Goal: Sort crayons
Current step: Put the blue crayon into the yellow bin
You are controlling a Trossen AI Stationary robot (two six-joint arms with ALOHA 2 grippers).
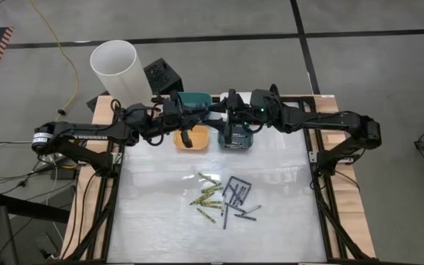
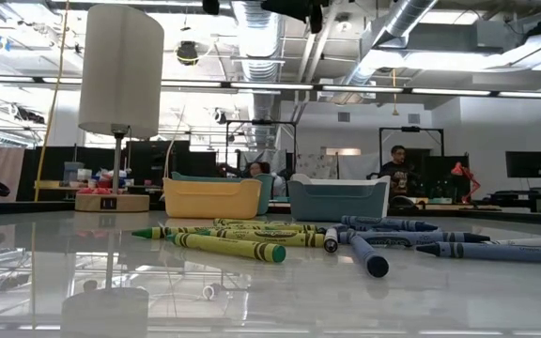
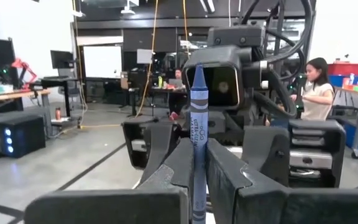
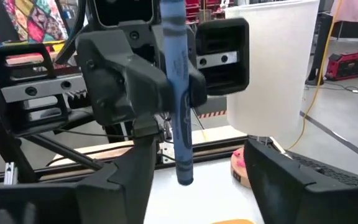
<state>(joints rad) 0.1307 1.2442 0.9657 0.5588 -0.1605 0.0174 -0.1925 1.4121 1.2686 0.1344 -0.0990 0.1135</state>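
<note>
Currently left gripper [image 3: 194, 168] clenched on a blue crayon [image 3: 197, 134], which stands upright between its two fingers, tip pointing up; the same crayon shows in the right wrist view, pinched in the left gripper's dark fingers [image 4: 114, 84] with its lower end hanging free

Right gripper [image 4: 194, 180] spread wide, grasping nothing, facing the left gripper close up; blue crayon sits in the gap ahead of its fingers, touching or not I cannot tell

High view: both grippers meet at 12 o'clock of the table [image 1: 153, 228], above the bins, left arm [image 1: 87, 134] reaching in from 9 o'clock, right arm [image 1: 330, 121] from 3 o'clock

Yellow bin [image 1: 191, 140] just beside blue-grey bin [image 1: 235, 140] at 12 o'clock, teal bin [image 1: 195, 99] behind them, partly under the arms

Loose crayons [image 1: 223, 199] lie in a pile around table centre, slightly toward 6 o'clock: yellow-green ones [image 2: 228, 246] on the 9 o'clock side, blue and grey ones [image 2: 383, 239] on the 3 o'clock side, some crossing each other

White lamp [image 1: 116, 66] at 11 o'clock off the table corner, dark box [image 1: 160, 73] just beside it

People [image 2: 397, 169] sit at desks in the room well behind the table
</note>
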